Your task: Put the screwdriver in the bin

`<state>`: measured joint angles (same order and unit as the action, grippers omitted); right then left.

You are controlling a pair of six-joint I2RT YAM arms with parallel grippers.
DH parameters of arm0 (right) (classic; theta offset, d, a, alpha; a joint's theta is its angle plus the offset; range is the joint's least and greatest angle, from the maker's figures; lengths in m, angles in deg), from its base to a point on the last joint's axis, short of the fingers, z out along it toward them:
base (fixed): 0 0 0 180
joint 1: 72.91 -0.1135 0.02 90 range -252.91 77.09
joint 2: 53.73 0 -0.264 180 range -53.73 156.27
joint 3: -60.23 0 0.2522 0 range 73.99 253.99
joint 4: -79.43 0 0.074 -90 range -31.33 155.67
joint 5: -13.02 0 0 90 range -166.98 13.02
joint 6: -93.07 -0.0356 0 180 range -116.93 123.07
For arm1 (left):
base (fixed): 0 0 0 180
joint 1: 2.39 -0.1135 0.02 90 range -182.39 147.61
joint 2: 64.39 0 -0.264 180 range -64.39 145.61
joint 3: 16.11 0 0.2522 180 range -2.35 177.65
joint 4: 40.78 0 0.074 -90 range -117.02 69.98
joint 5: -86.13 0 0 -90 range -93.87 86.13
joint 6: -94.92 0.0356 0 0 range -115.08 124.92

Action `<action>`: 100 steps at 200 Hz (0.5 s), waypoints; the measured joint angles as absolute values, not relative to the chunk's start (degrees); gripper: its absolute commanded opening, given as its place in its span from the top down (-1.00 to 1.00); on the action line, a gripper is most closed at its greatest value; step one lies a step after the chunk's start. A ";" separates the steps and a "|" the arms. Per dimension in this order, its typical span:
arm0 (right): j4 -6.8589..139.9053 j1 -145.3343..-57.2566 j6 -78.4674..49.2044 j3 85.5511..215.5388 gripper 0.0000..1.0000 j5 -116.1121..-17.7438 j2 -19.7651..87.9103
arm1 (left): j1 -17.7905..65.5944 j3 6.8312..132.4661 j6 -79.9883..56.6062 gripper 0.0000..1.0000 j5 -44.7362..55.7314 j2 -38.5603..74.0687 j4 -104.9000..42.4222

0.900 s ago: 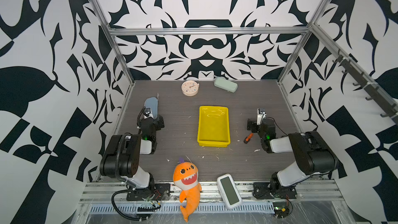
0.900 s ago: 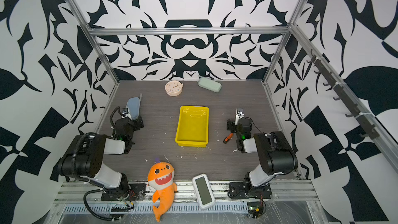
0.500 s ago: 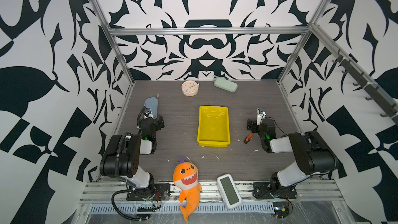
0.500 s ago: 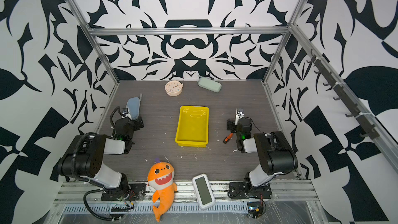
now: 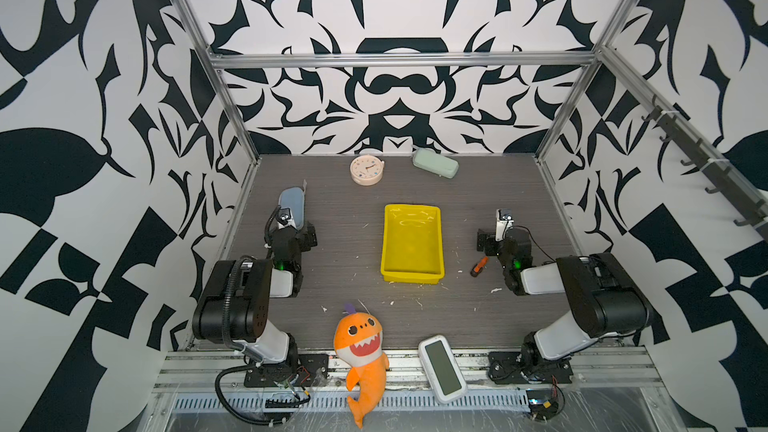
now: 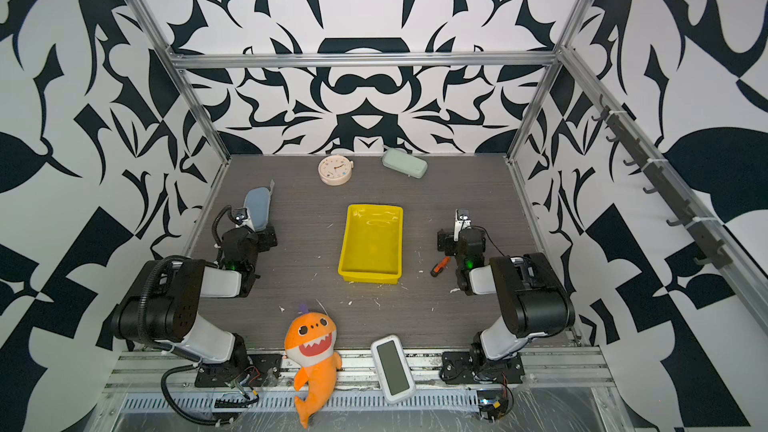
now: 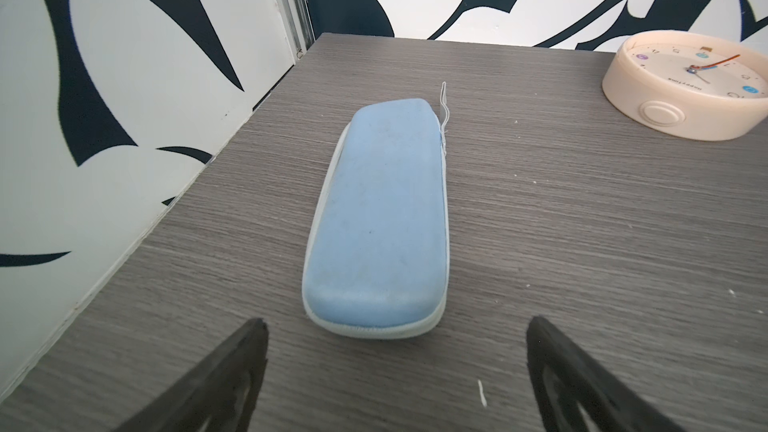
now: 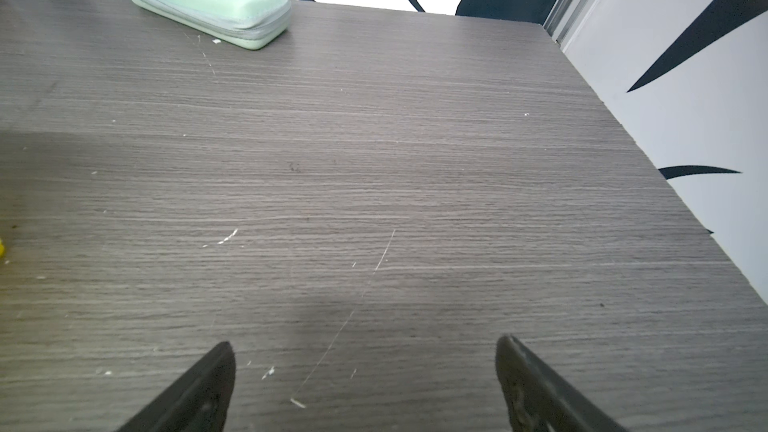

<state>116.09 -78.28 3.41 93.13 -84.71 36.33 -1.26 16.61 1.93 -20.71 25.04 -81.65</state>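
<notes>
The screwdriver (image 5: 478, 266) (image 6: 439, 266) lies flat on the gray table (image 5: 353, 276). It is outside the bin (image 5: 411, 243) (image 6: 371, 243). With 12 o'clock at the back wall, it sits at about 4 o'clock from the yellow bin, near the bin's front corner but not touching it. Its black end points to about 7 o'clock and its orange handle to about 1 o'clock. I cannot see its thin metal part. Nothing lies in the bin.

The right gripper (image 8: 365, 347) is just beside the screwdriver, at about 1 o'clock from it. Its two black fingers stand far apart over bare table, with nothing between them.

The left gripper (image 7: 397, 324) is well apart from the bin, at about 9 o'clock from it. Its fingers stand far apart too and hold nothing. A blue case (image 7: 378, 222) (image 5: 292, 201) lies just in front of them, not touched.

A round clock (image 5: 366, 169) sits at about 11 o'clock from the bin, near the back wall. A pale green case (image 5: 435, 163) (image 8: 208, 2) lies at about 1 o'clock. An orange shark toy (image 5: 359, 351) leans at about 7 o'clock on the front edge. A white gadget with a dark screen (image 5: 441, 367) lies at about 5 o'clock.
</notes>
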 measured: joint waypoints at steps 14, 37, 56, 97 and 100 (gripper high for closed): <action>116.09 -78.28 3.49 93.13 -1.00 -84.64 36.33 | -1.26 16.59 1.93 -0.99 -20.71 25.04 -81.65; 116.09 -78.28 3.49 93.13 -1.00 -84.66 36.33 | -1.26 16.61 1.95 -0.99 -20.71 25.04 -81.65; 116.09 -78.28 3.49 93.13 -1.00 -84.66 36.33 | -1.26 16.61 1.93 -0.99 -20.71 25.04 -81.65; 116.74 -78.28 3.73 93.00 -1.00 -83.85 36.33 | -1.26 16.61 1.95 -0.99 -20.71 25.04 -81.65; 117.03 -78.34 3.91 92.91 -1.00 -83.57 36.33 | -1.26 16.61 1.93 -0.99 -20.71 25.04 -81.65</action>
